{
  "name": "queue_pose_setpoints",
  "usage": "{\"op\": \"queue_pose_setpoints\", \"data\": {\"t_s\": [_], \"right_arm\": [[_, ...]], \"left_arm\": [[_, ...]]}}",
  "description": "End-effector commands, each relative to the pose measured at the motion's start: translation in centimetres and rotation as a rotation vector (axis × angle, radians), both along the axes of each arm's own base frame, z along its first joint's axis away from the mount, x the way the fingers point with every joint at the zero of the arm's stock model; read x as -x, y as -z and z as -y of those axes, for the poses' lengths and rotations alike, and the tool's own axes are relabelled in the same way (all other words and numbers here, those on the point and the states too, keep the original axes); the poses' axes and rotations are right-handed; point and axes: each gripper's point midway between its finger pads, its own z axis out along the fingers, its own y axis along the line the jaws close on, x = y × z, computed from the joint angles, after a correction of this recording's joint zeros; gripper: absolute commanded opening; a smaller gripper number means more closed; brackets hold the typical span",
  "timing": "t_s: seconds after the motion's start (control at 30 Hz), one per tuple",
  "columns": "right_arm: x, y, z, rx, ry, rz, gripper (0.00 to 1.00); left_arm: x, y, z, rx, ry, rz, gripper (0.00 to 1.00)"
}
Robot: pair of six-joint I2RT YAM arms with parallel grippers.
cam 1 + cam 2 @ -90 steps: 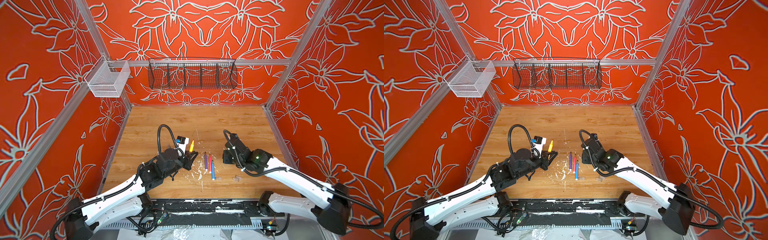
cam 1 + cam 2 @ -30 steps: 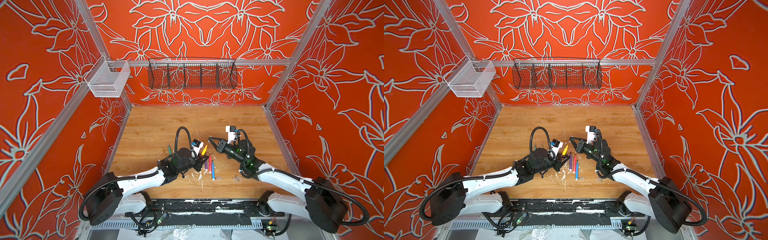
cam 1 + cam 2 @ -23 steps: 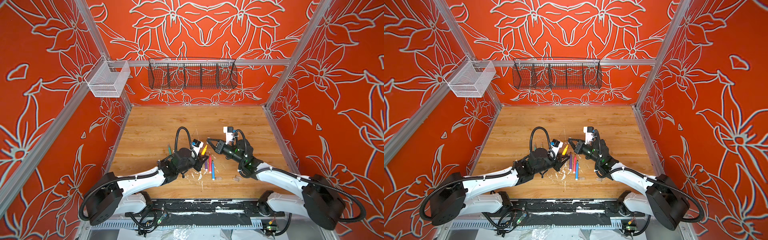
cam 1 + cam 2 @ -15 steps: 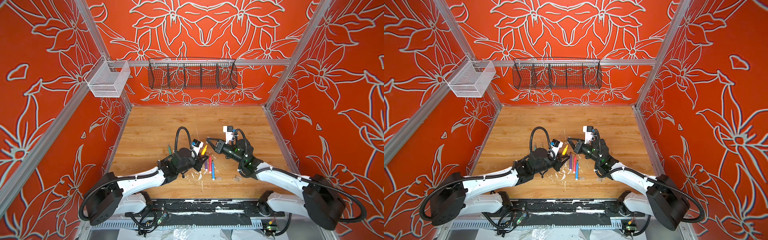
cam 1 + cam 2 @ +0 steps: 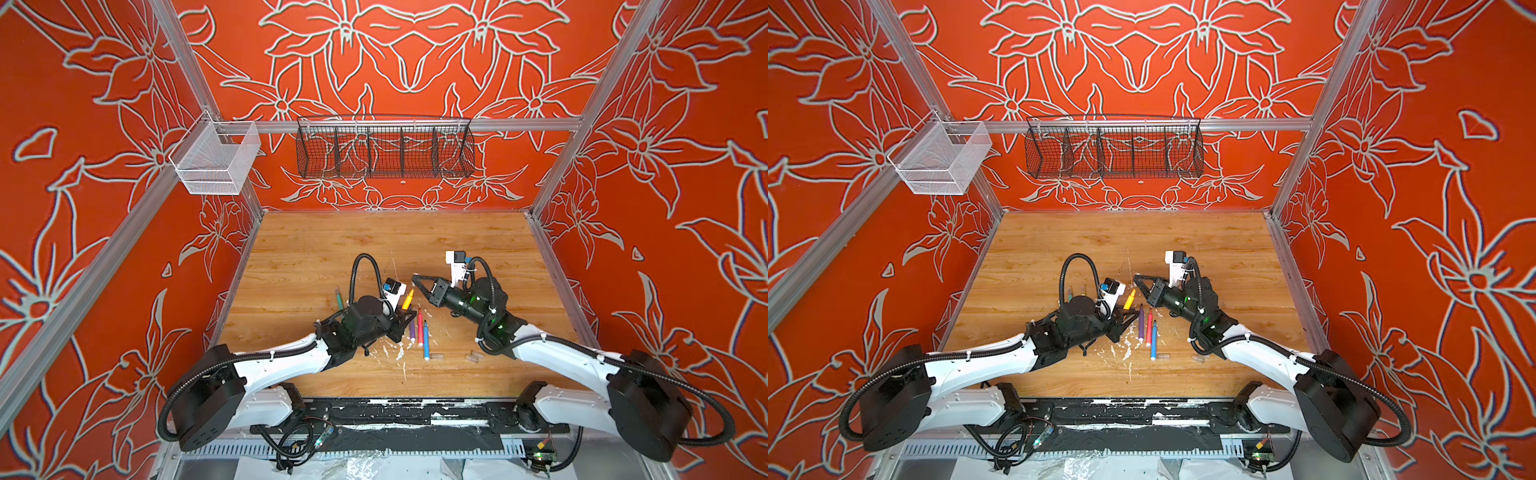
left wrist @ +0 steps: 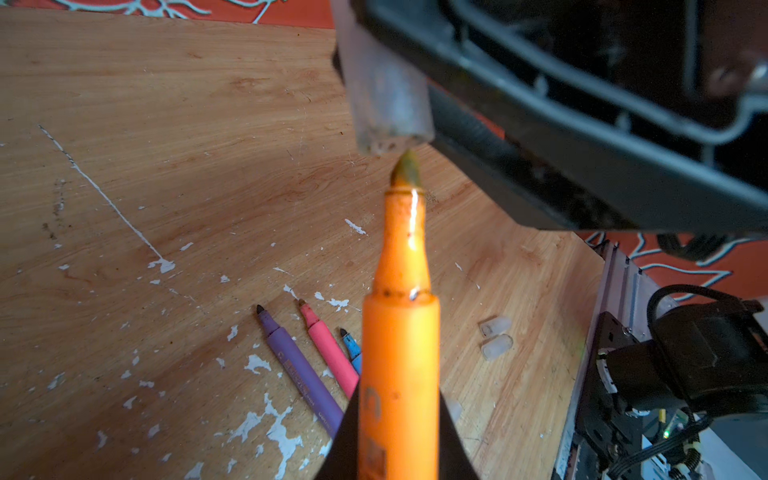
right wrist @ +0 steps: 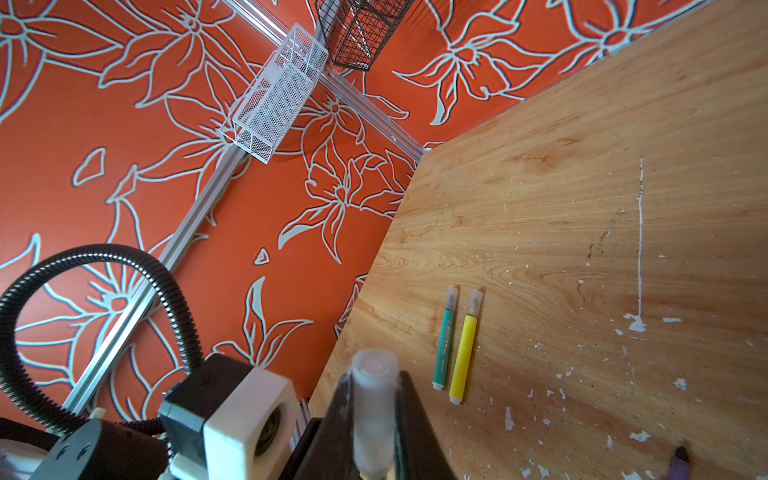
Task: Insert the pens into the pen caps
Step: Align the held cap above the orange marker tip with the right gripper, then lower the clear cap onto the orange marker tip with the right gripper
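Note:
My left gripper (image 6: 399,436) is shut on an orange pen (image 6: 401,332), which points up and away from it. My right gripper (image 7: 372,415) is shut on a clear pen cap (image 7: 372,399). In the left wrist view the pen's tip sits just at the open mouth of that cap (image 6: 386,104), slightly to one side of its middle. In both top views the two grippers (image 5: 409,313) (image 5: 417,280) meet above the table's middle. Purple (image 5: 412,328), pink-red (image 5: 420,328) and blue (image 5: 426,345) pens lie uncapped on the table below.
A green pen (image 7: 444,340) and a yellow pen (image 7: 465,349) lie side by side with caps on, partly hidden behind the left arm. Loose clear caps (image 6: 494,326) (image 6: 496,347) lie right of the bare pens. White paint flecks dot the wooden table (image 5: 374,241). Wire baskets (image 5: 384,149) hang on the back wall.
Three seconds ago the arms were apart; both have swung in to the middle. In the last second the right gripper edged slightly left toward the pen's tip, then held.

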Motion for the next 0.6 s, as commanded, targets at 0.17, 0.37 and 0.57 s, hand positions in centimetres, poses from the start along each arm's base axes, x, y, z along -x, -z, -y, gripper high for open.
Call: {"op": "queue_pose_setpoints", "data": {"t_s": [0.17,0.37,0.57], "right_arm": [[0.1,-1.2,-1.0,-0.024,-0.045,0.029,0.00],[0.1,-1.0,-1.3,-0.024,-0.056,0.023,0.00],[0.1,-0.6,-1.8,-0.029,-0.076,0.010,0.00]], "left_arm": [[-0.4,-1.0,-0.5,0.024,-0.031,0.009,0.00],[-1.0,-0.9,-1.0,0.054,-0.043,-0.028,0.00],[-1.4,-1.5,-1.8,0.118,-0.050,-0.045,0.00]]}}
